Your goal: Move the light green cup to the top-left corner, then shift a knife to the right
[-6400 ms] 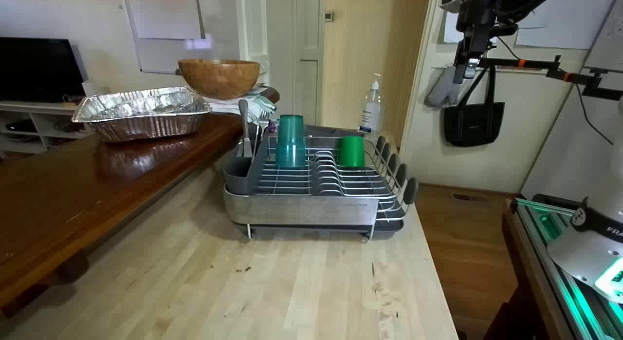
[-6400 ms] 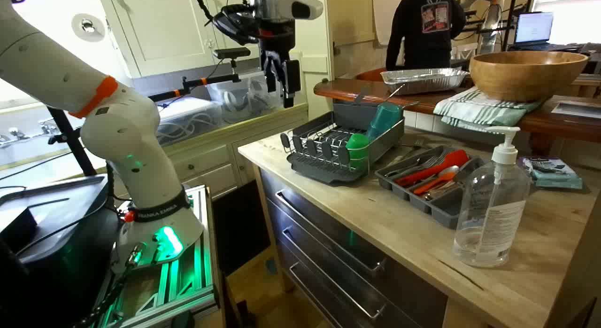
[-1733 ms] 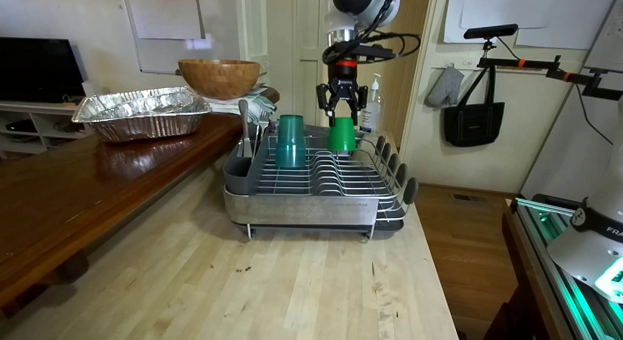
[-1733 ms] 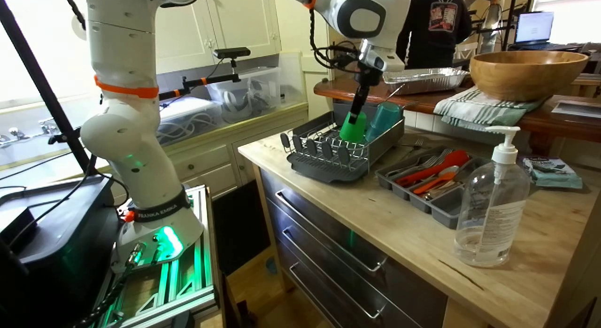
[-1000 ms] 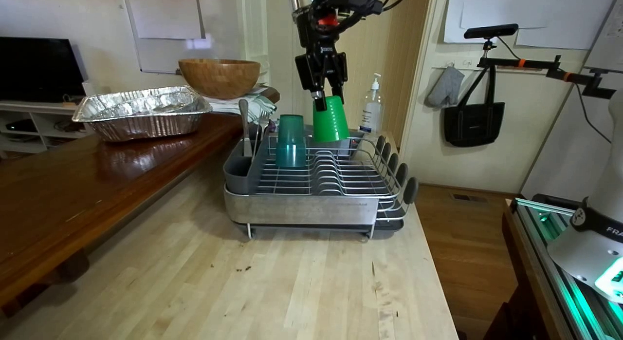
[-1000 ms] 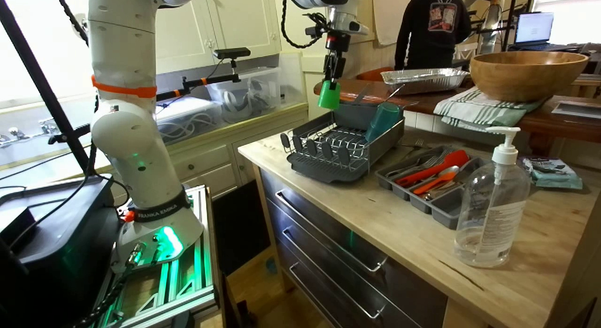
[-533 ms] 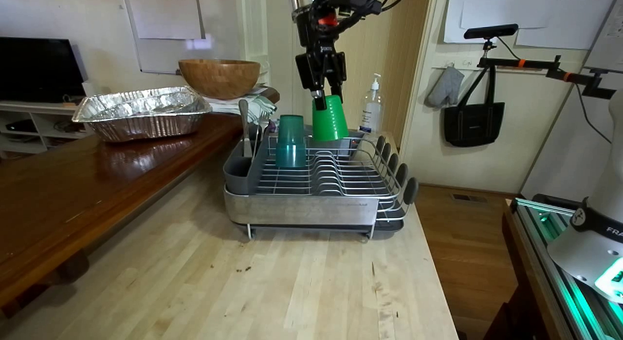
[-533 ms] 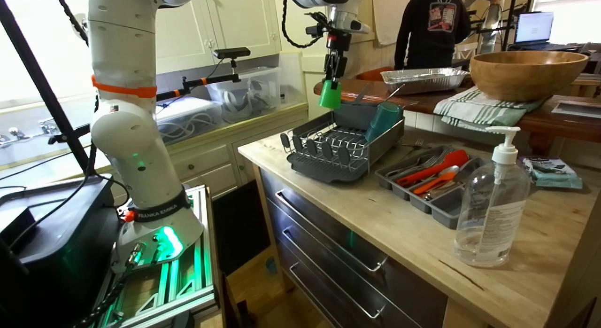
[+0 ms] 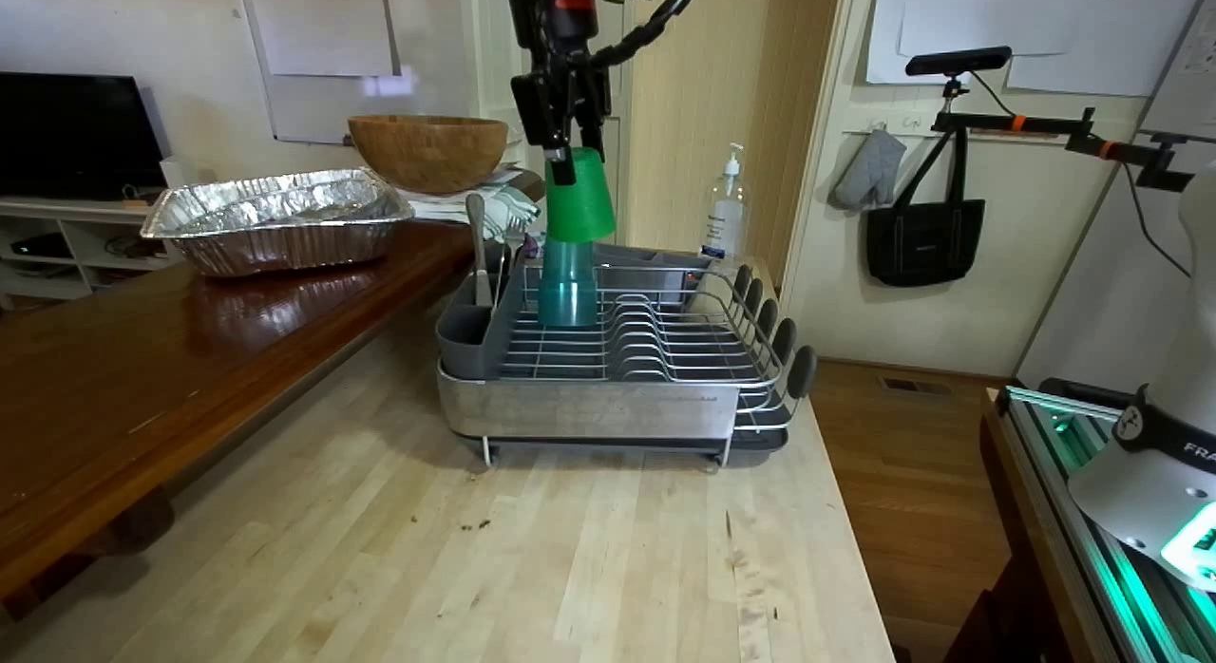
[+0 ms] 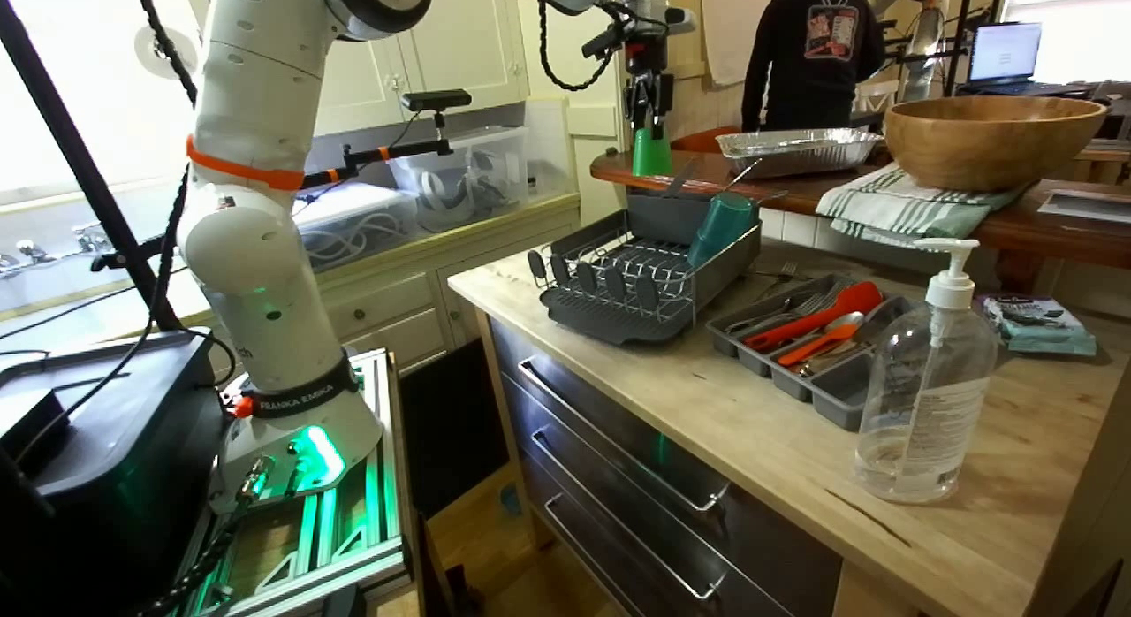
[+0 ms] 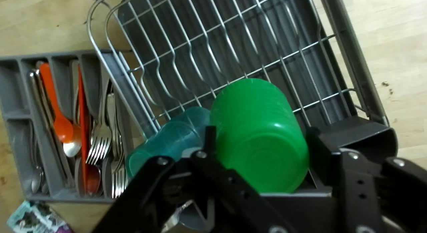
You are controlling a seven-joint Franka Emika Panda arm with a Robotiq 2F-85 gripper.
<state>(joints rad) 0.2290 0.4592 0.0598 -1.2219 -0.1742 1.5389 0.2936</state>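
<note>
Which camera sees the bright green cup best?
The wrist view: there the light green cup is big and close, and even its round bottom shows. Both exterior views show it smaller and from the side, upside down in the gripper, which hides a bit of it.

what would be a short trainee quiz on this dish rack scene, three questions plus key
1. True or false: the gripper holds the light green cup above the dish rack.
2. Which lie in the cutlery tray? a) the oven mitt b) the forks c) the wooden bowl
3. Is that cup mouth up or mouth down, and how can you tell?

Key: 1 true; 2 b; 3 mouth down, as the wrist view shows its closed base.
</note>
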